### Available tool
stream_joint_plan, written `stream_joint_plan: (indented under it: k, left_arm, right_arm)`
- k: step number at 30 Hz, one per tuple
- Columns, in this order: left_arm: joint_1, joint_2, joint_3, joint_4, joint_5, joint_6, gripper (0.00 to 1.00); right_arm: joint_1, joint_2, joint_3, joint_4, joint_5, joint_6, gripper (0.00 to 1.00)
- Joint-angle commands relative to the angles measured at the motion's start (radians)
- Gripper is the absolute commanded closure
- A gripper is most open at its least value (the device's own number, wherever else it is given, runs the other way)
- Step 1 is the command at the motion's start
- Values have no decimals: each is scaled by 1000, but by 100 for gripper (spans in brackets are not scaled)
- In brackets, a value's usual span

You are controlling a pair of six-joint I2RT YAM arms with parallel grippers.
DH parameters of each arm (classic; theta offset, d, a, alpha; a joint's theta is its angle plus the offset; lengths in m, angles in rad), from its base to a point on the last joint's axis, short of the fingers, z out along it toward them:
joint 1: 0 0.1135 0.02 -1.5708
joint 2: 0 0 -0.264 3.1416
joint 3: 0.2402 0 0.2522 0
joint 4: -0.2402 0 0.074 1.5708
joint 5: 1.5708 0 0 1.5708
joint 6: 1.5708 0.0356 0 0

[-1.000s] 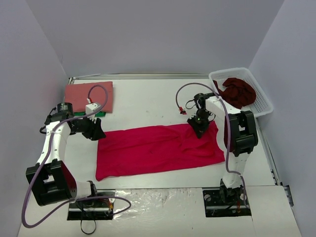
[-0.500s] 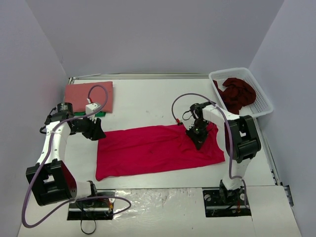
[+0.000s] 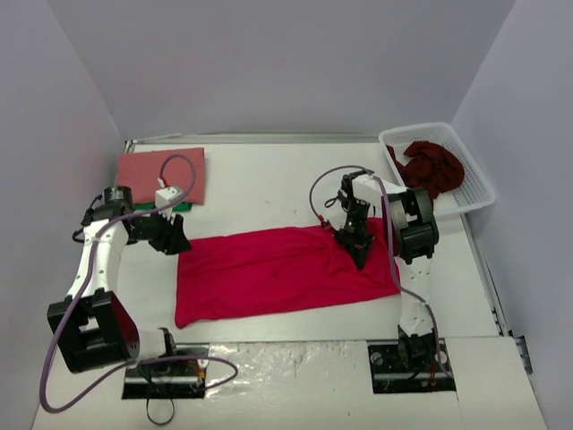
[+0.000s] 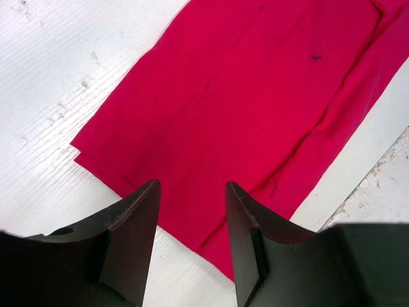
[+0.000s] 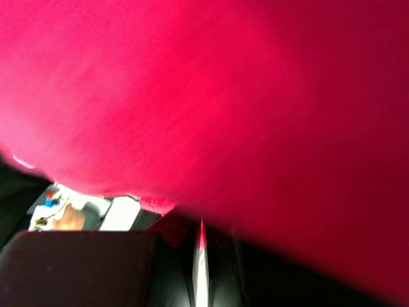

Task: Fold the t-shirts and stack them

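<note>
The bright crimson t-shirt [image 3: 269, 269] lies flat across the middle of the table as a long band. My left gripper [image 3: 175, 240] is open and empty just off its far-left corner. In the left wrist view the gripper [image 4: 192, 185] hovers above the shirt's [image 4: 255, 96] edge. My right gripper [image 3: 357, 251] is down on the shirt's upper right part. In the right wrist view the gripper [image 5: 201, 256] has its jaws nearly closed, and crimson cloth [image 5: 223, 96] drapes over them. The salmon-red t-shirt [image 3: 161, 175] lies folded at the back left. The dark maroon t-shirt [image 3: 432, 166] is crumpled in the basket.
The white lattice basket [image 3: 421, 128] stands at the back right corner. A small green item [image 3: 183, 207] lies by the salmon shirt's near edge. Grey walls close in the back and both sides. White table [image 4: 51, 83] shows beside the shirt.
My right gripper has moved toward me over the crimson shirt, and its arm has swung in. The shirt's upper right edge has shifted left. The left arm has stayed still.
</note>
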Motion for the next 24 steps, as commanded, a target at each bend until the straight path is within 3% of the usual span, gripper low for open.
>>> stream_joint_plan:
  k: [1, 6, 8, 11, 13, 14, 15, 17, 20, 24]
  left_arm:
    - [7, -34, 29, -10, -4, -4, 57]
    - [8, -35, 77, -21, -20, -9, 57]
    - [7, -35, 89, -22, -36, -15, 57]
    - [7, -24, 110, -22, -43, -21, 57]
    - [5, -20, 117, -24, -37, -22, 57]
    - [5, -17, 118, -21, -42, -27, 57]
    - [5, -11, 118, -21, -43, -30, 57]
    - [5, -1, 117, -21, -59, -32, 57]
    - [5, 3, 107, -15, -76, -53, 57]
    - [5, -20, 77, 47, -86, -88, 57]
  right_arm:
    - [-53, 170, 176, 242, 154, -36, 100]
    - [-57, 331, 607, 154, 171, -15, 100]
    - [-41, 446, 892, 131, 189, -13, 100]
    - [-12, 540, 1112, 237, 201, -29, 100]
    - [8, 499, 1048, 392, 188, -48, 100]
    - [18, 476, 996, 569, 191, -45, 95]
    - [35, 453, 917, 643, 180, -47, 93]
    - [54, 459, 914, 773, 198, -49, 93]
    - [75, 471, 971, 848, 281, -75, 97]
    - [112, 328, 805, 1014, 464, -128, 100]
